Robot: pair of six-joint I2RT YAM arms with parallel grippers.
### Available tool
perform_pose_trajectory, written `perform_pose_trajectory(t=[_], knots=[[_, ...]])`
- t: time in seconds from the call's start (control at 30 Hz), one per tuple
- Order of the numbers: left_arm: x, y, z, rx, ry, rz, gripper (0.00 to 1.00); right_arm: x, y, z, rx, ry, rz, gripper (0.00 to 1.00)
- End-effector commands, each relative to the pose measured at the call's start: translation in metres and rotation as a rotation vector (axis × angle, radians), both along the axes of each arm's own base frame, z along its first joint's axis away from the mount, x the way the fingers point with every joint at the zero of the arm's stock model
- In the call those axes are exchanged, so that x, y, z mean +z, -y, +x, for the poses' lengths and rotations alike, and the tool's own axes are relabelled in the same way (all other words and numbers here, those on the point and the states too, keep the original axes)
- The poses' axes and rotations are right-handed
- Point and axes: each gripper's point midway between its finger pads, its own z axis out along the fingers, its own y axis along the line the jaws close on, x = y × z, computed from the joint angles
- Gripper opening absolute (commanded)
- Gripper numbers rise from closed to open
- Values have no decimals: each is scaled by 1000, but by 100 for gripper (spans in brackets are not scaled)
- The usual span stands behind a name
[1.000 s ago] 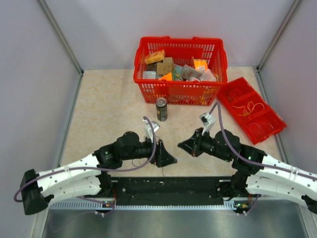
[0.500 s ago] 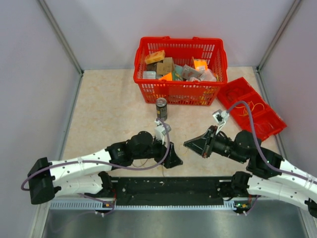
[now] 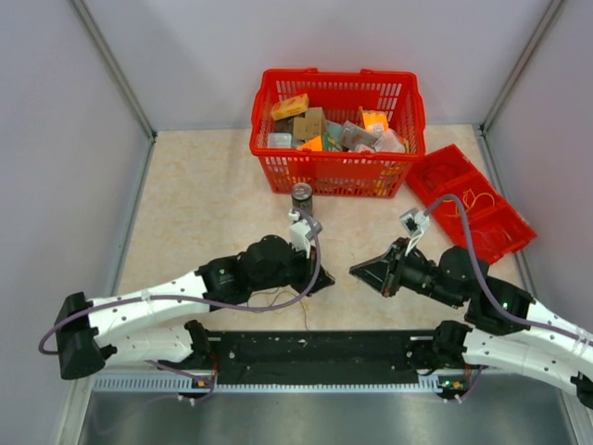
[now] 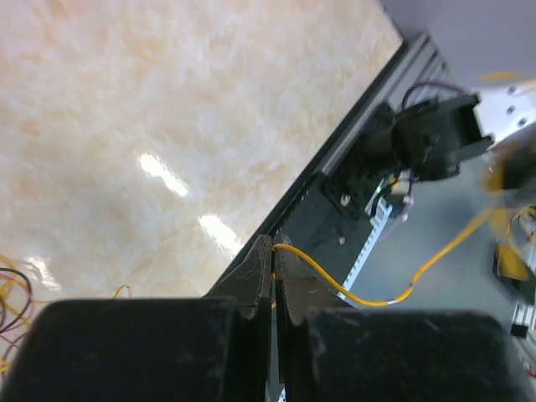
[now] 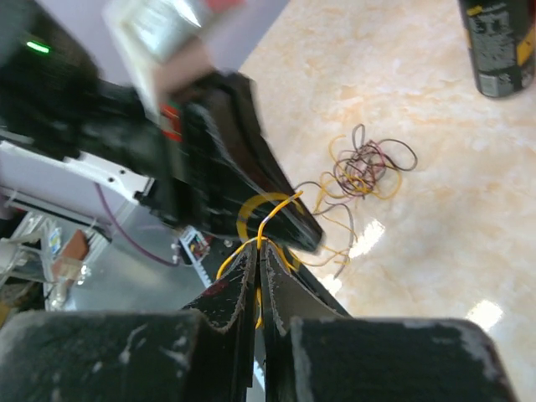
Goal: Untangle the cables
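Note:
The cables are thin yellow and dark wires. A loose tangle (image 5: 366,170) lies on the beige table; from above only faint strands (image 3: 274,298) show under the left arm. My left gripper (image 4: 273,251) is shut on a yellow cable (image 4: 368,297) that runs off to the right. My right gripper (image 5: 259,247) is shut on a yellow cable (image 5: 280,209) too. It may be the same wire; I cannot tell. Seen from above, the left gripper (image 3: 326,281) and right gripper (image 3: 356,271) point at each other, close together above the table's near middle.
A red basket (image 3: 278,172) full of small packages stands at the back. A dark drink can (image 3: 302,193) stands just in front of it, close to the left wrist. A red tray (image 3: 506,243) holding more yellow wires sits at the right. The black base rail (image 3: 315,348) runs along the near edge.
The left gripper was open and has shut on the yellow cable. The left arm has reached further right and back; the right gripper drew slightly right, staying shut.

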Motion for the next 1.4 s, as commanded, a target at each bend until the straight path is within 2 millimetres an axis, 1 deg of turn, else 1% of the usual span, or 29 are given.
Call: perform_pose_trajectory(t=[0.0,0.03,0.07,0.13,0.2,0.3,0.33,0.4,0.43,0.57,0.63,0.7,0.77,0.83,0.87,0.93,1.03,1.1,1.2,1.23,1.27,1.3,1.33,1.37], knots=[[79,-17,18,132,128,-148,0,-34,9,11,-66,-15,-94,0],[92,-22,20,155,141,-185,0,-41,5,8,-42,-23,-106,0],[102,-26,21,178,147,-221,0,-46,1,4,-9,-30,-112,2],[123,-34,25,229,161,-308,0,-46,-12,-5,80,-22,-93,15],[141,-37,26,247,182,-382,0,-45,-22,-13,149,-11,-82,37],[167,-38,26,252,196,-436,0,-42,-29,-17,202,35,-64,62],[171,-38,28,266,189,-435,0,-40,-31,-20,229,58,-56,68],[177,-40,34,310,166,-430,0,-37,-34,-21,254,100,-39,75],[181,-40,35,319,161,-431,0,-39,-35,-20,253,112,-44,76],[194,-42,36,339,149,-459,0,-60,-35,2,142,85,-109,77],[197,-44,35,341,140,-471,0,-64,-35,8,107,72,-105,78],[202,-43,32,328,134,-492,0,-57,-37,9,96,78,-65,78],[204,-41,30,315,125,-499,0,-42,-40,10,101,107,-18,79],[202,-40,30,316,111,-486,0,-32,-42,11,105,135,-14,78],[202,-40,30,316,107,-483,0,-21,-45,13,105,165,10,78],[201,-38,29,310,96,-483,0,-15,-53,16,116,184,11,77],[203,-38,26,298,87,-491,0,-13,-68,21,133,184,6,70],[205,-39,24,295,82,-498,0,-11,-73,28,115,188,-3,66],[203,-41,22,288,77,-498,0,4,-79,32,104,208,43,61],[204,-42,21,288,76,-500,0,7,-82,33,103,213,54,58],[202,-42,21,288,74,-498,0,9,-84,34,105,217,58,53],[201,-43,21,288,76,-495,0,8,-86,36,98,216,50,46],[201,-43,20,288,76,-494,0,6,-87,39,91,211,37,40],[200,-44,20,289,77,-490,0,5,-89,41,82,202,29,36]])
